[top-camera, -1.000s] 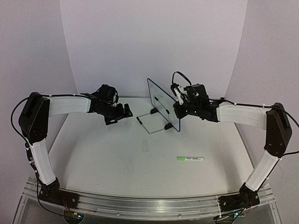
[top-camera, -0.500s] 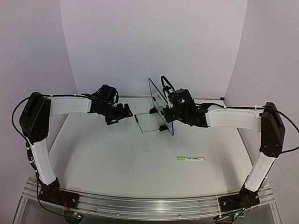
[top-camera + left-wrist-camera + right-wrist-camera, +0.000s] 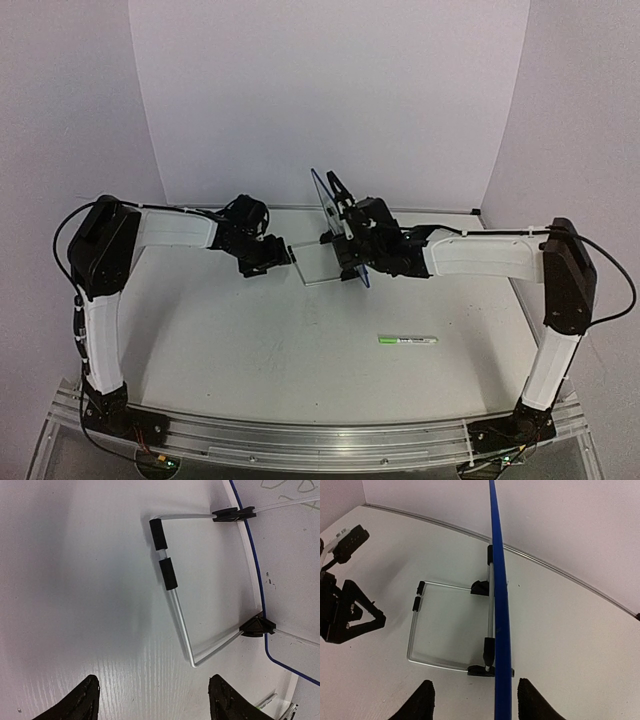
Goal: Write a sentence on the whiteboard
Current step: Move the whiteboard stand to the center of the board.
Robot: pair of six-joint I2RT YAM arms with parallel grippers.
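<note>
We find the small, rounded-cornered whiteboard (image 3: pixel 497 580) with its dark blue rim standing upright at the far middle of the pale table (image 3: pixel 250 340), propped on a thin bent wire stand (image 3: pixel 175 605) with black rubber feet (image 3: pixel 160 535).

The right gripper (image 3: pixel 476 685) sits astride the board's side edge. Its jaws are apart, one finger on each face, and a gap shows on both sides of the rim, so nothing is clamped. The left gripper (image 3: pixel 153 678) hovers low to the left of the stand. Its jaws are also apart and empty, with the wire's front bar just ahead of them. A slim green marker (image 3: pixel 407 340) lies on the table, well apart from both grippers.

We judge the board to be light and stiff, with a smooth face that fingers would slide on. On so slight a stand, it will likely tip or skate backward as soon as a pen presses on it. The rim looks like the best place to take hold, pinched across both faces near one of the black clips where the wire joins. Alternatively, we could pin down the stand's front bar. One gripper would then have to stay free to fetch the marker.
</note>
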